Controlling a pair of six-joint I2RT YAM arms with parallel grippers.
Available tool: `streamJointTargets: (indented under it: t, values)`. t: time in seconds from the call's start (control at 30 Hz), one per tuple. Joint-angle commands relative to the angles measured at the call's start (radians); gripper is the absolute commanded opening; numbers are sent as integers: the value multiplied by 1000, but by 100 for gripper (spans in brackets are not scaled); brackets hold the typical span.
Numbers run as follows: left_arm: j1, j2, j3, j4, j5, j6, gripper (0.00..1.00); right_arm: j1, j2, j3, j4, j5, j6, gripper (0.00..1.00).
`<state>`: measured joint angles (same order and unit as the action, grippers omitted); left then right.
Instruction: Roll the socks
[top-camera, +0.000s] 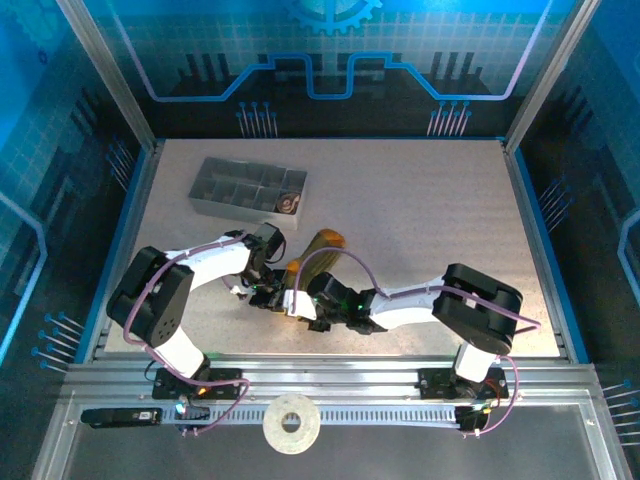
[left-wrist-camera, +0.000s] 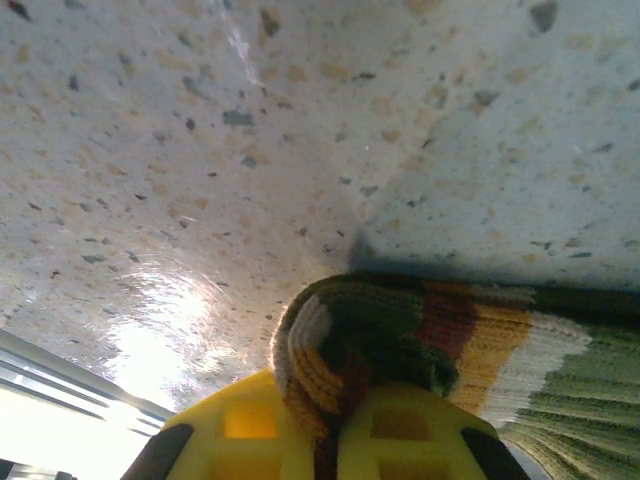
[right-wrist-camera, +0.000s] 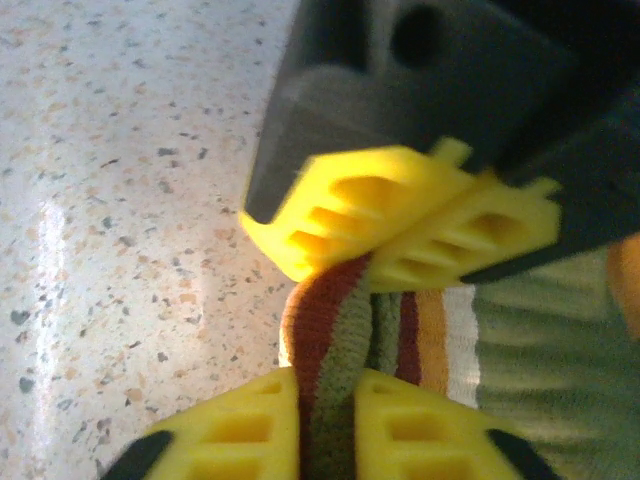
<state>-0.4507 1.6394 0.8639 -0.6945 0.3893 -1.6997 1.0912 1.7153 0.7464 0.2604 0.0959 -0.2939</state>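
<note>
Roll just starting. Left gripper and right gripper both have jaws pinched narrow on the striped cuff of the olive sock, which lies front-centre on the desk. Next move likely needs the left letting go of the cuff, the right grip kept tight.

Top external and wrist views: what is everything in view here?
Olive sock: one, olive with orange toe, striped cuff, mid-table, cuff pinched by both grippers.
Grey tray: one, compartmented, far left of table.
Brownish bundle: one, in a near-right tray compartment.
Tape roll: one, cream, near rail.
Table: one, pale speckled.
Left gripper: one, yellow fingers, shut on olive sock.
Right gripper: one, yellow fingers, shut on olive sock.
</note>
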Motion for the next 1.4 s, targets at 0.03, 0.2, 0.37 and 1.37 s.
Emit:
streamJointTargets:
  t: [0.03,0.2,0.37,1.37]
  values:
    - [11,18,-5,-34,-43,8,3,-52,38,39,-90,-14,84,1]
    - [11,-46,-6,-26,-74,21,40,-135,69,78,-182,-209,189,0]
    - [20,-187,-37,17,-136,27,72,-226,139,127,-280,-416,293,0]
    - [-2,-456,-363,543,-201,399,36,-439,419,328,-542,-700,563,0]
